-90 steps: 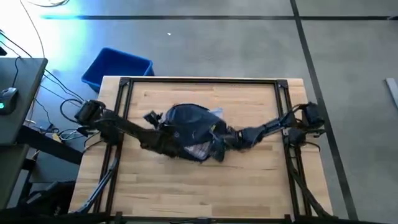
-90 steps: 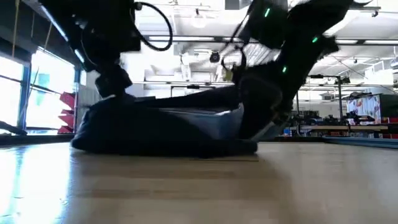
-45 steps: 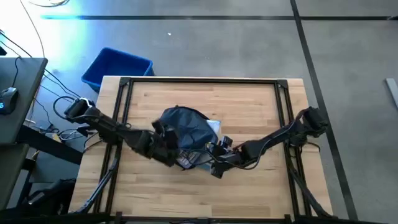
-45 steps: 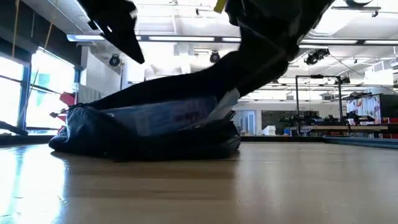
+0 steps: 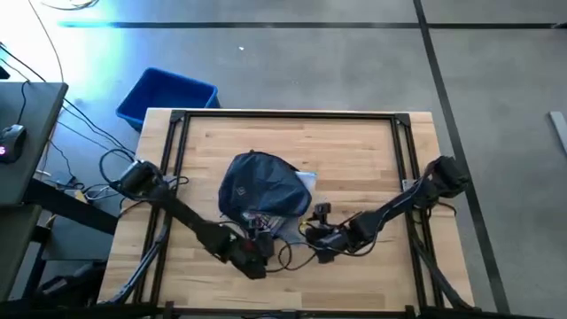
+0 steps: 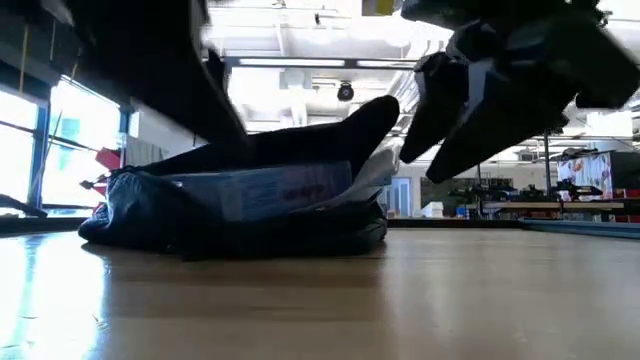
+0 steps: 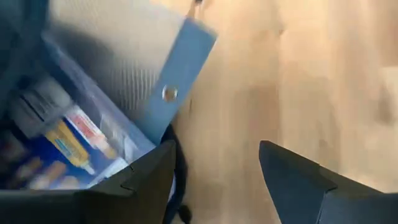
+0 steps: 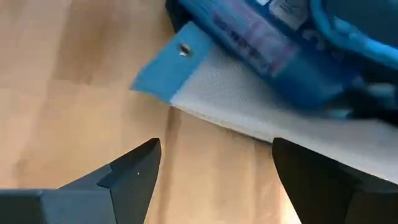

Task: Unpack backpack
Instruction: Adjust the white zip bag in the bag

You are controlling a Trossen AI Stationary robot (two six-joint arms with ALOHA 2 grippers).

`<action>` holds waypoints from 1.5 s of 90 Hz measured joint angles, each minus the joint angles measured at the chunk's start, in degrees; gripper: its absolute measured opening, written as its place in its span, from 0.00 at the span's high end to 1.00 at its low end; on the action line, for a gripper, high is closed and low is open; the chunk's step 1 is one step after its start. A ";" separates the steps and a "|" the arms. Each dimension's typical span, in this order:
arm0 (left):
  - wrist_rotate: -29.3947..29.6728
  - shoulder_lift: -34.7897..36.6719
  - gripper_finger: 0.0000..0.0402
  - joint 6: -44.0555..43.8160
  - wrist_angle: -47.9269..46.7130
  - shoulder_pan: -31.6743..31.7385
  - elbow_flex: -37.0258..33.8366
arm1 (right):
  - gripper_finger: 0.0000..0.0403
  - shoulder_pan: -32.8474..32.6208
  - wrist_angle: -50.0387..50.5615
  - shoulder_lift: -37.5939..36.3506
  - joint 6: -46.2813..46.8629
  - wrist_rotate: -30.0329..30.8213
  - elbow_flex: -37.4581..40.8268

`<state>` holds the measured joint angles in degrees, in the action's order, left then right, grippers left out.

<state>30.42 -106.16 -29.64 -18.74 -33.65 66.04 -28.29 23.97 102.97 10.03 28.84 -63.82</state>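
Note:
The dark navy backpack (image 5: 262, 184) lies flat on the middle of the table, its mouth facing the near edge. A clear pouch (image 5: 273, 221) with tubes and packets inside sticks out of the mouth. The pouch's blue snap flap (image 7: 180, 68) and pale mesh side (image 8: 249, 106) rest on the wood. My left gripper (image 7: 216, 149) hovers open near the backpack's near edge, above bare wood beside the pouch. My right gripper (image 8: 216, 144) hovers open just right of it, facing the flap. Neither touches anything.
A bright blue bin (image 5: 166, 96) stands on the floor beyond the table's far left corner. My arms' black cables loop above the wood between the two grippers. Bare wood lies to the left, right and far side of the backpack.
Both grippers have drawn back from the backpack toward the table's near edge and now hang clear of it. The backpack has shifted a little on the table. Its upper layer stands higher, and more of the clear pouch shows in its mouth.

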 joint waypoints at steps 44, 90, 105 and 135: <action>9.22 -4.88 0.49 -0.15 -3.01 6.87 -0.04 | 0.27 8.03 -12.26 3.56 -5.93 5.74 0.06; 5.86 -4.69 0.68 -6.97 -13.55 11.26 0.31 | 0.27 5.51 -11.96 3.55 -4.12 5.23 0.06; 2.62 -4.67 0.86 -7.45 -16.14 11.89 0.33 | 0.27 5.24 -11.93 3.55 -3.45 5.25 0.06; -4.32 -4.67 1.00 3.26 -15.11 11.09 1.40 | 0.27 2.17 -2.68 3.40 -4.65 8.75 -5.10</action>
<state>26.10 -110.83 -26.38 -33.86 -22.55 67.44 -26.12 21.29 106.37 5.38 37.59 -68.92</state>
